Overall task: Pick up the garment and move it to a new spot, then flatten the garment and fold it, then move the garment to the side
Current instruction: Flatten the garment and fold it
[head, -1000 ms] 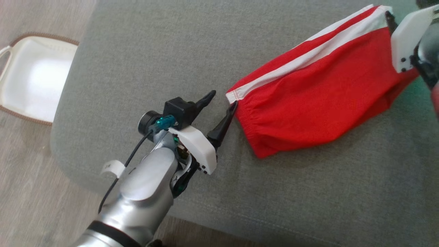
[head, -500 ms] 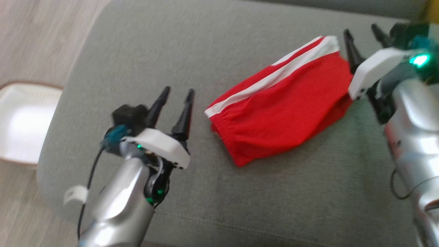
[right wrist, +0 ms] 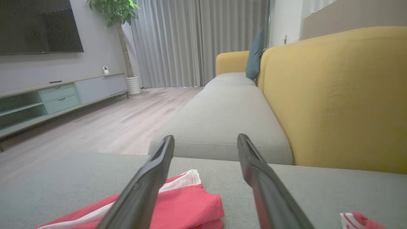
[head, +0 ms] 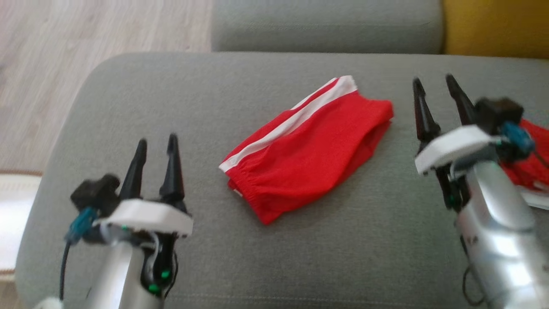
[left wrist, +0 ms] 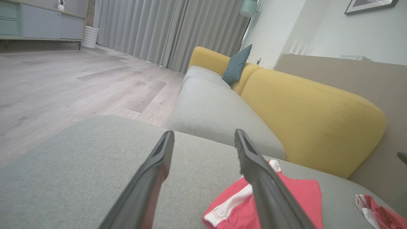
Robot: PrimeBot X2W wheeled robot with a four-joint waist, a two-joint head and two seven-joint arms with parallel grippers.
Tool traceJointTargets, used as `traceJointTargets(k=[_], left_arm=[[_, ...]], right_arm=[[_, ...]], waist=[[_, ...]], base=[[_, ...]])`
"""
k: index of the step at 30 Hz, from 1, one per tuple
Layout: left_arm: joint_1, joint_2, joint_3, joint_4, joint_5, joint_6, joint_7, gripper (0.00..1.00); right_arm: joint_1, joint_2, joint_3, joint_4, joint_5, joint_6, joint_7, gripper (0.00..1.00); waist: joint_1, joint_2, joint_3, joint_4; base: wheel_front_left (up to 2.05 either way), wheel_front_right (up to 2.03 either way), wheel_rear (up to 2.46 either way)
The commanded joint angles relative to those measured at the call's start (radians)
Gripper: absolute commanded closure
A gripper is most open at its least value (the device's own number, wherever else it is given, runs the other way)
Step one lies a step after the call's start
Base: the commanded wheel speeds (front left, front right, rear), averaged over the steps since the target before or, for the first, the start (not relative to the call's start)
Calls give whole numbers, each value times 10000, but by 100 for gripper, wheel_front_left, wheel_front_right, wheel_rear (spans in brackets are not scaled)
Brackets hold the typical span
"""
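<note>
Red shorts with a white side stripe [head: 306,150] lie folded on the grey sofa seat [head: 274,253]. In the left wrist view the folded red shorts [left wrist: 295,197] lie to the lower right, and in the right wrist view the red shorts [right wrist: 187,206] lie at the bottom left. My left gripper [head: 156,143] hovers open at the lower left, well clear of the shorts. My right gripper [head: 433,83] stands open to the right of them, not touching. The gap between the left gripper's [left wrist: 203,136] fingers is empty, and so is the gap between the right gripper's [right wrist: 205,138] fingers.
A second red and white garment [head: 529,159] lies at the seat's right edge behind my right arm. A yellow backrest [left wrist: 305,117] lines the sofa, with a teal cushion [left wrist: 237,63] farther along. Wooden floor [head: 85,38] and a white basket [head: 13,223] lie to the left.
Both grippers have let go of the shorts and drawn back to either side, fingers now pointing forward. The head camera has shifted, so the shorts now sit nearer the picture's middle.
</note>
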Motion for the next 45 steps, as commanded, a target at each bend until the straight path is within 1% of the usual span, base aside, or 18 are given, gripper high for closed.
traceJointTargets(k=[1, 5, 9, 12, 15, 19, 24, 27, 29, 40, 44, 45], left_arm=[[-285, 50, 394, -385, 105, -20, -121, 0], [360, -2, 745, -857, 439, -102, -122, 0], [996, -34, 1060, -1033, 373, 87, -122, 0], [1338, -39, 1062, -1219, 75, 216, -122, 0], [1556, -40, 944, -1329, 20, 289, -122, 0], [1632, -41, 611, -1304, 178, 248, -122, 0], [1442, -42, 171, -1210, 163, 193, -122, 0], [1291, -42, -27, -1116, 143, 199, -122, 0], [1184, -42, -114, -1054, 124, 194, -122, 0], [704, -43, -582, -891, -69, 172, -122, 0], [641, -43, -644, -890, -99, 218, -122, 0], [641, -43, -644, -890, -99, 218, -122, 0]], right_arm=[[-125, 215, 103, -382, -93, -9, -119, 0], [1237, 586, -693, -1813, -787, -9, -129, 0], [2435, 912, -1533, -2861, -1294, -9, -131, 0], [3104, 1027, -1799, -3371, -1482, -9, -131, 0], [3538, 1060, -1930, -3644, -1303, -9, -49, 0], [3798, 1065, -1913, -3725, -572, -9, 297, 0], [3616, 1067, -1964, -3314, 1254, -9, 1067, 0], [3262, 1067, -1968, -2903, 2438, -9, 1491, 0], [2941, 1068, -2015, -2588, 2975, -9, 1738, 0], [772, 1068, -3256, -49, 4272, -9, 2769, 0], [139, 1068, -3661, 694, 4303, -9, 2866, 0], [139, 1068, -3661, 694, 4303, -9, 2866, 0]], waist=[[1, -1, -184, -207], [1, -1, -294, -468], [1, -1, -343, -686], [1, -1, -341, -759], [1, -1, -332, -716], [1, -1, -223, -497], [1, -1, 256, 14], [1, -1, 573, 381], [1, -1, 795, 638], [1, -1, 1516, 1912], [1, -1, 1607, 2171], [1, -1, 1607, 2171]], base=[[0, 0, 0], [0, 0, 0], [0, 0, 0], [0, 0, 0], [0, 0, 0], [0, 0, 0], [0, 0, 0], [0, 0, 0], [0, 0, 0], [0, 0, 0], [0, 0, 0], [0, 0, 0]])
